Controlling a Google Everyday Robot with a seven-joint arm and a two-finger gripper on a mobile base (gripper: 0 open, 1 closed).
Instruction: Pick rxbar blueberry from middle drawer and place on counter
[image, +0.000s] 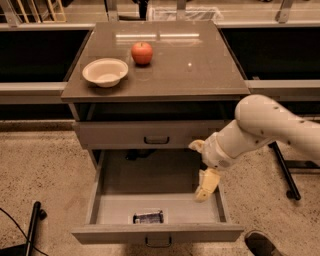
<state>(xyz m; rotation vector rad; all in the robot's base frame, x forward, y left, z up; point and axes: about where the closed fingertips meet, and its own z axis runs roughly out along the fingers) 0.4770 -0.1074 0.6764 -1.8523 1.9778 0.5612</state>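
Observation:
The rxbar blueberry, a small dark shiny bar, lies flat on the floor of the pulled-out middle drawer, close to the drawer's front wall. My gripper hangs over the right part of the drawer, up and to the right of the bar and apart from it. It is open, with one cream finger high and the other low, and nothing between them. The glossy counter tops the cabinet.
On the counter stand a white bowl at the left and a red apple behind it. A shut drawer sits above the open one. A dark pole lies on the floor at left, and a chair base at right.

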